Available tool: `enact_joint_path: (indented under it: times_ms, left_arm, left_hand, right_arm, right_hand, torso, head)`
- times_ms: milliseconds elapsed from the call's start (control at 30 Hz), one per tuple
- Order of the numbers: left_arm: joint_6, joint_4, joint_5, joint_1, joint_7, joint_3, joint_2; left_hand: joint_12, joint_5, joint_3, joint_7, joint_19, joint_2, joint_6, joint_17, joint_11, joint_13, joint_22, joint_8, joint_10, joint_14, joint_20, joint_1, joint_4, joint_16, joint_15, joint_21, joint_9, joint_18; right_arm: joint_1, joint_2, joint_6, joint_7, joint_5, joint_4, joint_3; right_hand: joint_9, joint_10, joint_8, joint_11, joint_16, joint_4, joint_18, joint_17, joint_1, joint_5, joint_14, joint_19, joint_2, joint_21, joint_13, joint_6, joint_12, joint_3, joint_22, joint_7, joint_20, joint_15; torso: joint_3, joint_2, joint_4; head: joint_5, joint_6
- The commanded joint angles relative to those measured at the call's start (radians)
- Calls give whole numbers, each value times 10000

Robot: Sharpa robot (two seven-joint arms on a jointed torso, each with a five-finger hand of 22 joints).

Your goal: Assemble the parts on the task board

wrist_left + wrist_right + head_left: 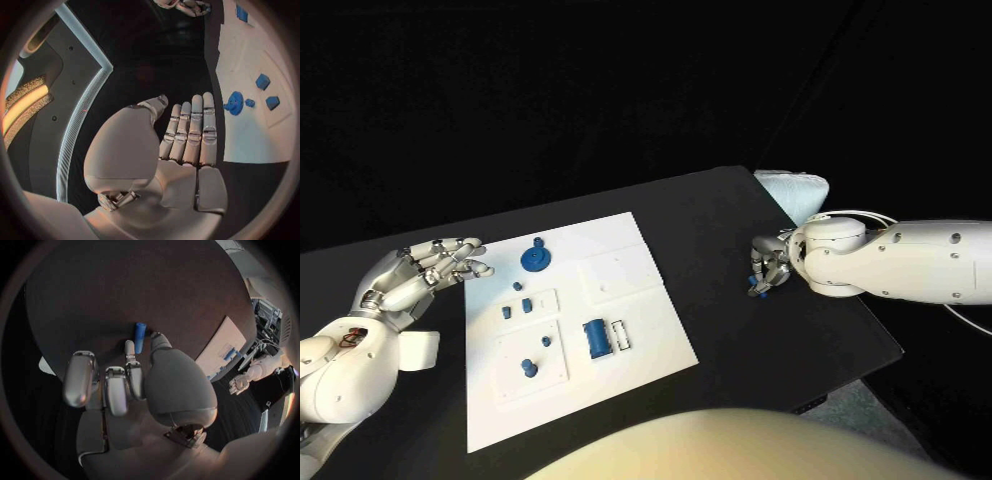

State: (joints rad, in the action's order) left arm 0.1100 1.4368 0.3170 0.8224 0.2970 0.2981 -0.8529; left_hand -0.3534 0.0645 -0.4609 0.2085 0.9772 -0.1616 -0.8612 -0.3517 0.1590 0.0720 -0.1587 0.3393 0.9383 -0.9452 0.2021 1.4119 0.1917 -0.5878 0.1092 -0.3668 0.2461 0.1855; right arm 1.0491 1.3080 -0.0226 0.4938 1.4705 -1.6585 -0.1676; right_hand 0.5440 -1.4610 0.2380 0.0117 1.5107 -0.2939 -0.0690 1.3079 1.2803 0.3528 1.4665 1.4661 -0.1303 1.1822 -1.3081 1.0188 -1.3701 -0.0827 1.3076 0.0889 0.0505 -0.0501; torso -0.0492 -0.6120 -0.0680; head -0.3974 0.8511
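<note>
A white task board (646, 330) lies mid-table, with several blue pieces, including a gear (534, 258), already on it. Right of the board, the right hand (769, 265) pinches a blue peg (140, 337), not yet placed. The left hand (423, 275) hovers at the board's left edge, fingers extended, empty.

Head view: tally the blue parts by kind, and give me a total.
Gear: 1
Long block: 1
Small pieces on the board: 6
Peg held by the right hand, off the board: 1
Total: 9
</note>
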Motion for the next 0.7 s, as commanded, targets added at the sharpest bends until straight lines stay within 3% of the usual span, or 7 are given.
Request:
enact_joint_path:
  times_ms: [33, 133, 200, 367, 567, 700]
  left_arm:
    - [-42, 38, -53, -3, 75, 4, -7]
    - [-42, 41, -53, -4, 73, 4, -14]
    - [-42, 43, -53, -4, 72, 4, -17]
    - [-44, 46, -53, -6, 69, 4, -24]
    - [-39, 48, -52, -9, 64, 4, -37]
    - [-37, 50, -50, -11, 60, 4, -40]
  left_hand:
    - [-58, 14, 49, 43, 7, 39, 45, -10, 6, 14, 10, 59, -52, 77, 64, -12, 3, -62, -25, 36, -16, -40]
    - [-58, 14, 49, 43, 7, 39, 45, -10, 6, 14, 10, 59, -52, 77, 64, -12, 3, -62, -25, 36, -16, -40]
    - [-58, 14, 49, 43, 7, 39, 45, -10, 6, 14, 10, 59, -52, 77, 64, -12, 3, -62, -25, 36, -16, -40]
    - [-62, 15, 43, 43, 14, 49, 44, -17, 5, 13, 17, 65, -53, 83, 63, 0, 0, -66, -26, 45, -19, -39]
    - [-62, 15, 43, 43, 14, 49, 44, -17, 5, 13, 17, 65, -53, 83, 63, 0, 0, -66, -26, 45, -19, -39]
    - [-62, 15, 43, 43, 14, 49, 44, -17, 5, 13, 17, 65, -53, 83, 63, 0, 0, -66, -26, 45, -19, -39]
  right_arm:
    - [-96, -96, -67, 52, 79, 87, -7]
    - [-136, -152, -71, 49, 89, 147, -7]
    - [-163, -202, -58, 43, 95, 216, -6]
    - [-240, -318, 8, 32, 110, 401, -6]
    - [-379, -385, 74, 25, 157, 574, -6]
    - [-427, -409, 108, -11, 132, 598, -5]
  right_hand:
    - [-75, -135, -35, 0, 76, 41, 118, 2032, 236, 85, 879, 623, 140, 102, -1450, 99, -75, 122, 1564, 14, -72, -74]
    - [-144, -141, -76, 3, 83, 57, 124, 2045, 566, -32, 879, 623, 132, 142, -1467, 116, -95, 257, 1595, 21, -75, -75]
    - [-234, -137, -128, 10, 93, 35, 127, 2063, 833, -410, 880, 617, 141, 161, -1469, 153, -91, 518, 1623, 29, -73, -69]
    - [-379, -140, -209, 7, 119, 34, 138, 2101, 1156, -742, 888, 617, 65, 243, -1483, 229, -103, 1062, 1677, 30, -72, -69]
    - [-400, -135, -223, 11, 123, 31, 135, 2106, 1154, -751, 889, 613, 22, 223, -1478, 231, -93, 1116, 1676, 36, -71, -66]
    - [-535, -123, -297, 9, 130, 52, 137, 2123, 1452, -468, 892, 609, -140, 262, -1477, 297, -79, 1728, 1716, 34, -79, -72]
  torso:
    - [-2, -2, -1]
    - [-2, 3, -1]
    - [-2, 8, -2]
    - [-2, 11, 5]
    - [-7, 8, 12]
    - [-3, 12, 12]
  head:
    - [42, 24]
    - [70, 36]
    - [70, 49]
    - [111, 89]
    - [116, 112]
    - [113, 124]
